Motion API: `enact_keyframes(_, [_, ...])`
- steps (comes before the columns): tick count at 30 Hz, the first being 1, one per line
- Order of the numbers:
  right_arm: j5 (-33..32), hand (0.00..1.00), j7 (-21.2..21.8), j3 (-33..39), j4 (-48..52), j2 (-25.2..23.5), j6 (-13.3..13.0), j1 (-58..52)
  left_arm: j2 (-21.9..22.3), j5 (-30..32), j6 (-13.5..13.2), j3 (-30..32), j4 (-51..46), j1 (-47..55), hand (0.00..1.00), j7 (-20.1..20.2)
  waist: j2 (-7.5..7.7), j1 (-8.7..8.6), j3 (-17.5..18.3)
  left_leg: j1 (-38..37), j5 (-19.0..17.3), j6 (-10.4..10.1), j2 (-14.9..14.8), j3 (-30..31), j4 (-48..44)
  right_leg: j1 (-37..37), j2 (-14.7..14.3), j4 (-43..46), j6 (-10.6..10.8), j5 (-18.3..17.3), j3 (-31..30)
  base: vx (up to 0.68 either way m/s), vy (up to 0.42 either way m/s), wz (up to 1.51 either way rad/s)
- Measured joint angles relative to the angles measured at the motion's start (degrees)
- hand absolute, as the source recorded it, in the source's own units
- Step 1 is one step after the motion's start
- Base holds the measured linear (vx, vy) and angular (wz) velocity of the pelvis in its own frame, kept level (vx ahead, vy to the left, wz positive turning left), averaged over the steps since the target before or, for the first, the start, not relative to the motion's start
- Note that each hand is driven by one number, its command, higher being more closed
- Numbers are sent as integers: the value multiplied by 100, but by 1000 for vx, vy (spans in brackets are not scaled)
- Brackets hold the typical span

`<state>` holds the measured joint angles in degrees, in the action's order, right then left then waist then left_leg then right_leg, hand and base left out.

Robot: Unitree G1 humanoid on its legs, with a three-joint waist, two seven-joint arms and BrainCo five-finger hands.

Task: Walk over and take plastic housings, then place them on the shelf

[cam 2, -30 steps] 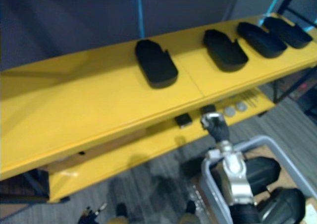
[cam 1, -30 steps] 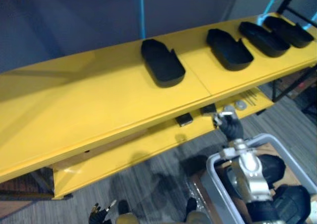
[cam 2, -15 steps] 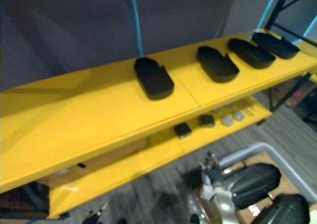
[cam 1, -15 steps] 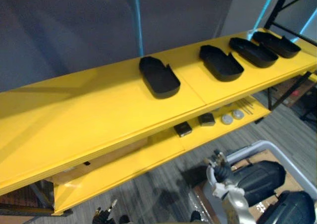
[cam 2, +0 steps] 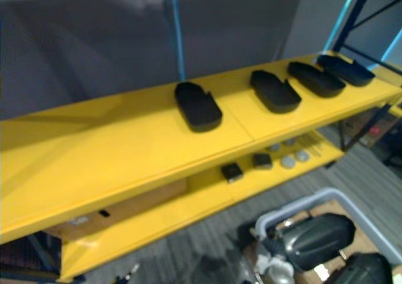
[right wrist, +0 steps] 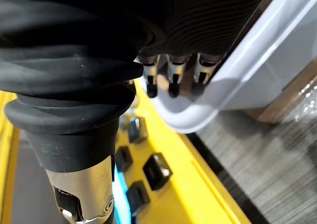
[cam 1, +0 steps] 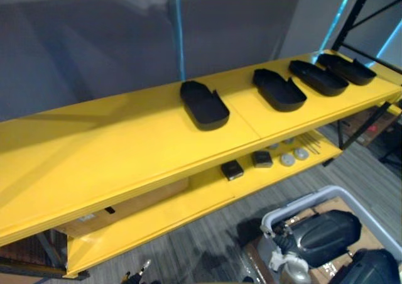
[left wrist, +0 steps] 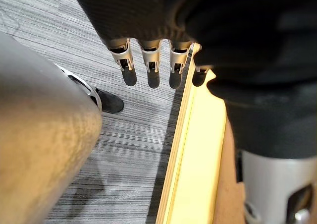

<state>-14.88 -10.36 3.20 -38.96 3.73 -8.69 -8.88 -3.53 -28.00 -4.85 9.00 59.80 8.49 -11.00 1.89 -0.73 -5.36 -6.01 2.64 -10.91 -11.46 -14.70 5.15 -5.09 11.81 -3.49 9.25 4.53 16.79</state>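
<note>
Setting: a long yellow shelf point(cam 1: 125, 152) stands before a grey wall, with striped grey floor point(left wrist: 138, 135) below.
Right hand point(right wrist: 172, 75): fingers straight and slack, holding nothing, tips just short of the bin's rim.
Left hand point(left wrist: 151, 68): fingers straight, empty, hanging low with the shelf's edge just beside them.
Bin point(cam 1: 301, 202): pale grey, directly past the right fingers; dark plastic housings point(cam 1: 323, 230) lie inside.
Shelved housings point(cam 1: 204, 105): four black shells in a row, well beyond both hands.
Handling: probably light, stiff and smooth; grip across the narrow side walls.
Hidden: the bin's near part is cut off, so its count is unclear.
</note>
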Motion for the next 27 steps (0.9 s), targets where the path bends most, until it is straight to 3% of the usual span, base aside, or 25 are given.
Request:
enact_keyframes(5, [5, 0, -40, 0, 0, -76, -2, -4, 8, 280, -3, 112, -16, -7, 0, 28, 33, 0, 21, -1, -41, 2, 0, -30, -1, 10, -1, -8, 7, -18, -38, 33, 0, -1])
enact_keyframes(10, [4, 0, -76, -2, 47, -115, -227, -13, -40, 1076, 9, 98, -29, -86, 0, 125, 48, 1, 34, -126, -112, -60, -1, -267, -4, 62, -21, -6, -23, -27, -260, 97, 10, -22])
enact_keyframes(12, [6, 0, -67, -5, 333, -110, -251, -112, -65, 1579, 105, 80, -23, -170, 0, 278, 43, -14, 28, -238, -185, -92, -3, -523, -9, 137, -43, -6, 20, 3, -484, 78, 13, -49])
enact_keyframes(17, [2, 0, 150, -201, 953, -49, -330, -249, -88, 1966, 163, -182, -20, -243, 0, 455, 31, -22, 49, -574, -393, -155, -48, -1111, -47, 346, -183, 24, -23, 42, -1137, 49, 17, -73])
enact_keyframes(18, [2, 0, 231, -363, 1158, -4, -358, -264, -95, 1964, 156, -234, -11, -253, 0, 486, 60, -35, 28, -586, -575, -150, -104, -1076, -309, 447, -238, 93, -28, 45, -1340, 14, -22, -94])
enact_keyframes(20, [2, 0, 451, -632, 1427, 81, -397, -253, -111, 1928, 63, -243, -12, -277, 0, 498, 135, -14, -19, -354, -1030, 162, -193, -760, -1107, 602, -310, 205, -51, 51, -1726, -28, -51, -98])
enact_keyframes(21, [2, 0, 574, -797, 1541, 118, -398, -213, -130, 1890, -40, -244, -18, -275, 0, 499, 178, -11, -44, -153, -1305, 577, -199, -383, -1680, 672, -317, 269, -83, 47, -1940, -83, 8, -132])
enact_keyframes(22, [3, 0, 791, -1085, 1788, 260, -443, -129, -82, 1668, -230, -259, -38, -259, 0, 494, 112, 74, -124, 147, -1984, 872, -123, 611, -2596, 846, -445, 381, -158, 6, -2407, -108, 31, -153])
enact_keyframes(23, [3, 0, 861, -1194, 1835, 373, -462, -55, -29, 1584, -287, -265, -51, -245, 0, 494, -5, 147, -134, 199, -2207, 844, -33, 1007, -2794, 929, -560, 411, -181, 21, -2603, -161, 108, -197])
enact_keyframes(24, [-1, 0, 976, -1406, 1831, 540, -467, 135, 22, 1416, -375, -336, -83, -197, 0, 488, -216, 224, -154, 190, -2606, 822, 7, 1505, -3028, 1038, -762, 379, -209, 130, -2945, -135, 62, -151])
enact_keyframes(25, [0, 0, 1046, -1511, 1883, 624, -468, 218, 23, 1288, -454, -421, -88, -180, 0, 476, -287, 190, -137, 192, -2920, 773, 81, 1715, -2984, 1168, -822, 339, -195, 235, -3088, -122, 83, -120])
enact_keyframes(26, [4, 0, 1046, -1539, 1899, 624, -468, 249, 16, 1261, -488, -496, -91, -196, 0, 473, -303, 160, -146, 195, -3040, 672, 103, 1722, -2939, 1217, -816, 321, -176, 336, -3110, -126, 120, -69])
enact_keyframes(27, [7, 0, 1044, -1698, 1901, 585, -468, 290, -26, 1261, -499, -570, -88, -232, 0, 457, -199, 195, -253, 197, -3064, 569, 190, 1568, -2981, 1298, -763, 303, -154, 532, -3073, -108, 138, -53])
